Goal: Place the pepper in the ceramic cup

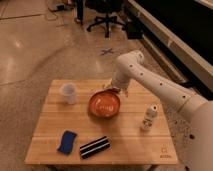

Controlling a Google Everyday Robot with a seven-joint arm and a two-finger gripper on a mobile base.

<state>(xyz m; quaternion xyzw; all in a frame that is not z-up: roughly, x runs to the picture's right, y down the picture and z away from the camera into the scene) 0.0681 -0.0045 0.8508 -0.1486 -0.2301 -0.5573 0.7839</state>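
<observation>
The pepper (113,91) is a small dark red-brown piece on the table at the far rim of the orange bowl (105,105). It is partly covered by my gripper (115,86), which is well above it at the end of the white arm reaching in from the right. The ceramic cup (68,93) is a small white cup standing upright at the far left of the wooden table (50,125), well to the left of the gripper.
A small white bottle-shaped shaker (148,118) stands at the right of the table. A blue sponge (66,141) and a black-and-white striped object (95,146) lie near the front edge. An office chair stands on the floor behind.
</observation>
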